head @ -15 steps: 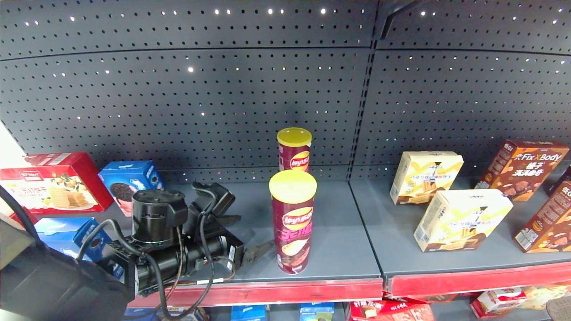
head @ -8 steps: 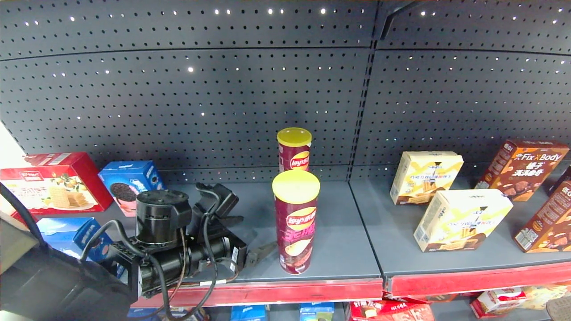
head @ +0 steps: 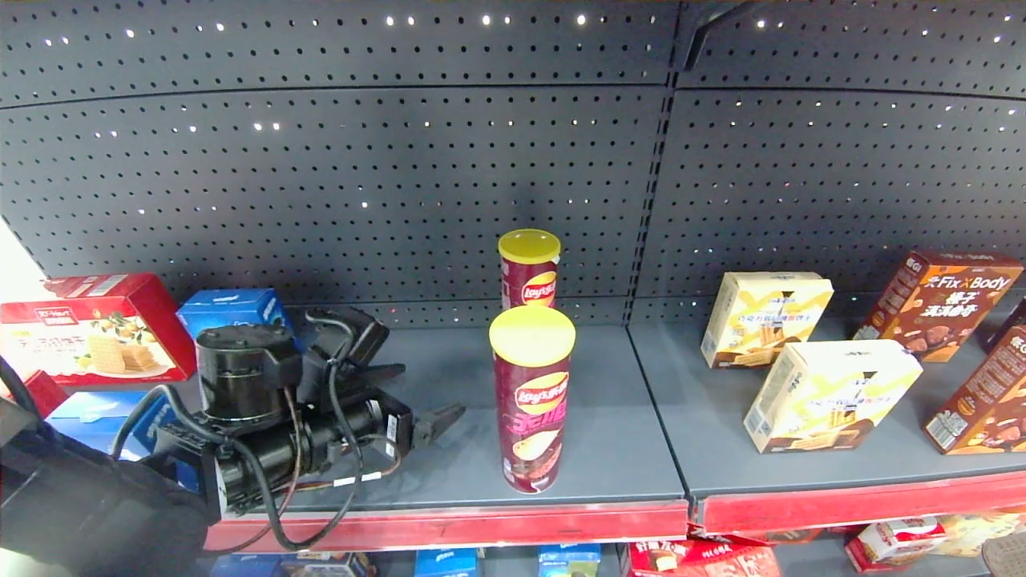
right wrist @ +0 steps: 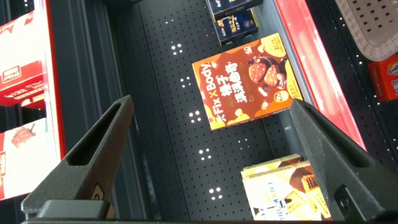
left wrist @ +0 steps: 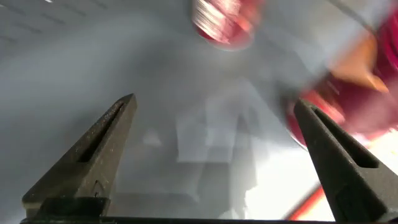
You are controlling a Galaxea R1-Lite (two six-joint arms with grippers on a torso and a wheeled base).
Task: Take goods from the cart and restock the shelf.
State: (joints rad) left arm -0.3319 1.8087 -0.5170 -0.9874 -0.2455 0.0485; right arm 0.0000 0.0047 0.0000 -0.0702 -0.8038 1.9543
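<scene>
A red box [head: 96, 328] sits just beside a blue box [head: 224, 306]. A yellow box [head: 830, 393] stands near a brown box [head: 946, 300].

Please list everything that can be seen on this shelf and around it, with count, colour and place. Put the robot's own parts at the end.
cans: 2, maroon with yellow lids, middle of shelf, upright, one behind the other
cream boxes: 2, cream, right bay of shelf
brown boxes: at least 2, brown, far right of shelf
red box: 1, red, far left, at the back
blue boxes: 2, blue, left part of shelf
shelf: 1, grey with red front edge
back panel: 1, dark grey, perforated, behind the shelf
lower goods: several, red and blue, on the level below
left gripper: 1, black, open, left of the front can, apart from it
right gripper: 1, black, open, holding nothing
</scene>
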